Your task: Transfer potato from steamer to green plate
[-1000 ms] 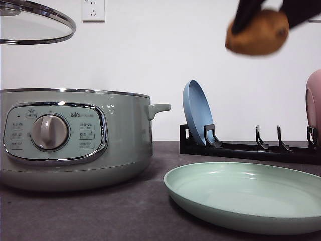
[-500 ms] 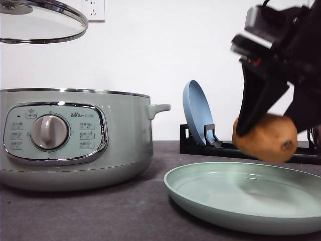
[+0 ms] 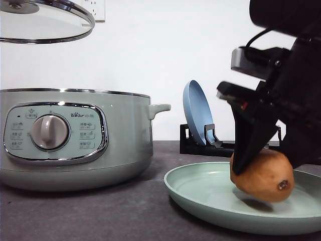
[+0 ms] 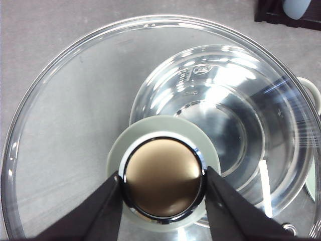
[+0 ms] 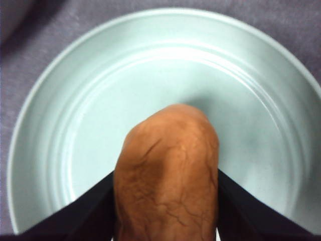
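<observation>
On my front camera I see the right gripper (image 3: 262, 168) low over the green plate (image 3: 200, 193), and its black fingers are clenched on the potato (image 3: 262, 175). The potato hangs just above the inside of the plate, with a dark shadow under it, so I cannot tell if it touches the plate surface. A small dark spot on the potato faces toward the camera on its right end. From the right wrist camera I see the potato (image 5: 167, 170) held between the two fingers (image 5: 90, 211), and the plate (image 5: 75, 100) lies under it on the grey table (image 5: 20, 60). The steamer (image 3: 75, 135) stands on the left side of the table (image 3: 100, 216), with its dial panel facing me and its small handle pointing right toward the plate. The steamer is open. The left gripper (image 4: 163, 183) grasps the knob (image 4: 163, 181) of the glass lid (image 4: 60, 125) and holds it in the air above the steamer; on the front camera the lid (image 3: 47, 22) is at the top left. Through the glass I see the shiny inside of the steamer (image 4: 235, 130). Far behind the plate a blue plate (image 3: 196, 113) stands upright in a black rack (image 3: 220, 148).
</observation>
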`<state>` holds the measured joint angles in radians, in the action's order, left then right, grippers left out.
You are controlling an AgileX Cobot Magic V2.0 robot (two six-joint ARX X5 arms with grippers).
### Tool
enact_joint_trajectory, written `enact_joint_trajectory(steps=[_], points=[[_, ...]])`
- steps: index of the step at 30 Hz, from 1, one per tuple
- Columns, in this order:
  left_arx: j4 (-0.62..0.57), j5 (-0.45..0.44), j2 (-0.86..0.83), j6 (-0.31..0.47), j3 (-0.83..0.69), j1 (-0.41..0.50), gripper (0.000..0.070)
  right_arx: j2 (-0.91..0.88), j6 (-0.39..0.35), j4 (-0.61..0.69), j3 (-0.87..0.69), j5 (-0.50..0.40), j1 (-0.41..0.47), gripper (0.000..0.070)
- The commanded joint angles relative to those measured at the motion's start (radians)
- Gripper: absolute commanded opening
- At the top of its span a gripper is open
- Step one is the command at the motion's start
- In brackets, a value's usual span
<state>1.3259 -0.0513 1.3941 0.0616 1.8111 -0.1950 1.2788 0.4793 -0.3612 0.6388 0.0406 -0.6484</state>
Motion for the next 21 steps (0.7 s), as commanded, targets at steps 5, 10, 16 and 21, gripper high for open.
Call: enact_joint_trajectory(steps=[5,10,16,21], points=[[-0.039,-0.003,0.001,-0.002,0.035,-0.016,0.0,0.015,0.011,0.002,0.001,-0.003,-0.017,0.0389],[-0.039,-0.003,0.001,-0.002,0.035,-0.031,0.0,0.014,0.01,-0.007,0.002,-0.004,-0.017,0.0482],[-0.039,-0.004,0.001,-0.002,0.035,-0.059,0.0,0.0,-0.009,-0.009,0.029,-0.014,-0.017,0.0554],[-0.039,-0.009,0.003,-0.002,0.035,-0.091,0.0,-0.049,-0.053,-0.051,0.098,-0.057,-0.015,0.0554]])
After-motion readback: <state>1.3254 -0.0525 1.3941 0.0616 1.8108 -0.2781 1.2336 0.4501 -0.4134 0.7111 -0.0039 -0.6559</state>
